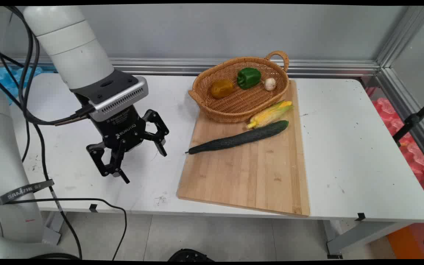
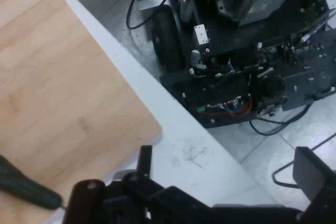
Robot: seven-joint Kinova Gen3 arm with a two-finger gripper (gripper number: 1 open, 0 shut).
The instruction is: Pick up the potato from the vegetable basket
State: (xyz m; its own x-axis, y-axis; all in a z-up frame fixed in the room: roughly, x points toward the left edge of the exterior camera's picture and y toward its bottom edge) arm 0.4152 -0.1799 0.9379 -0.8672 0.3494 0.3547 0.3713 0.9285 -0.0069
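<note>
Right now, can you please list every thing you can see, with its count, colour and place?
Cutting board: 1, light wood, on the table's middle, reaching its near edge.
Basket: 1, tan wicker, on the board's far end.
Orange pepper: 1, in the basket, left.
Green pepper: 1, in the basket, middle.
Garlic: 1, whitish, in the basket, right.
Corn: 1, yellow with green husk, on the board beside the basket.
Cucumber: 1, dark green, on the board in front of the corn.
Table: 1, white.
Claw: 1, black, open, empty, over the table left of the board.
</note>
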